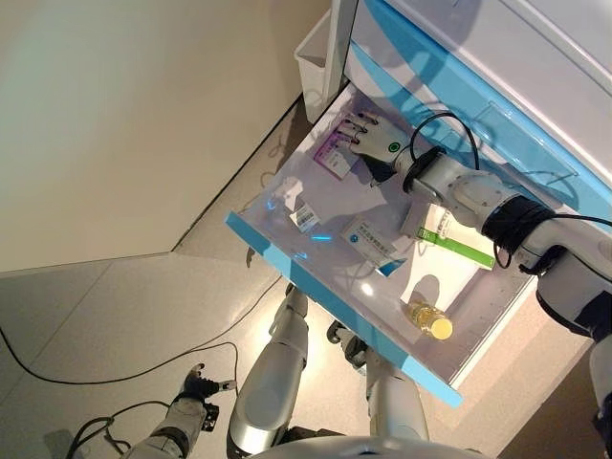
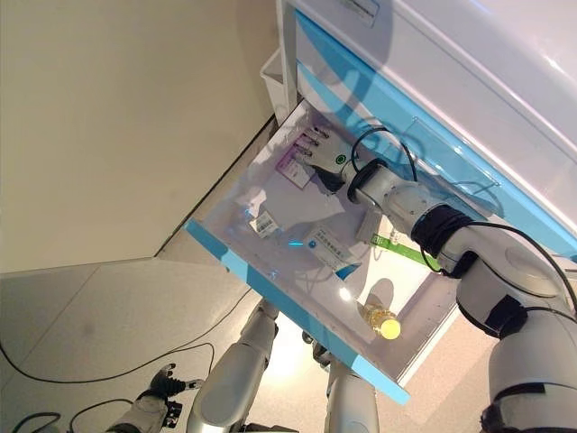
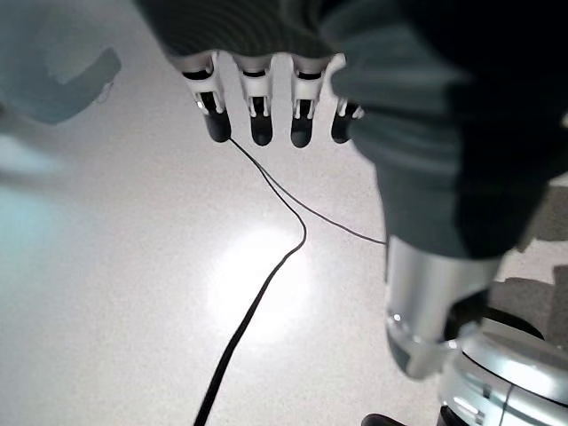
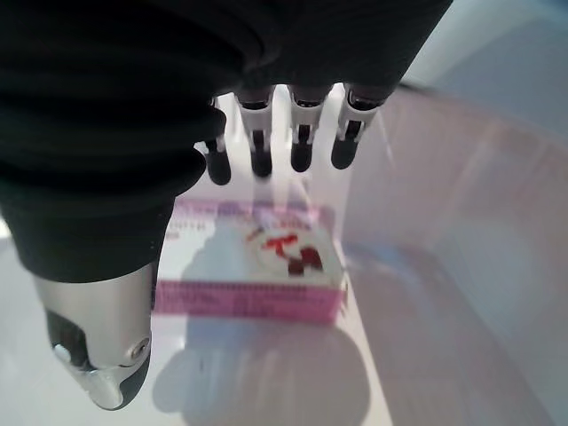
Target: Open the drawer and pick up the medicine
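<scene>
The drawer (image 1: 287, 263) of a white and blue cabinet stands pulled out, with a blue front edge. Inside it at the far left corner lies a pink and white medicine box (image 1: 334, 153) (image 4: 266, 266). My right hand (image 1: 375, 141) hovers over that box with fingers (image 4: 302, 142) straight and apart from it, holding nothing. My left hand (image 1: 196, 384) hangs low over the floor, fingers (image 3: 257, 115) relaxed and empty.
Other items in the drawer: a small white box (image 1: 304, 218), a white and teal box (image 1: 371, 244), a green and white box (image 1: 449, 239) and a yellow-capped bottle (image 1: 430, 320). A white bin (image 1: 314, 57) hangs on the cabinet's left side.
</scene>
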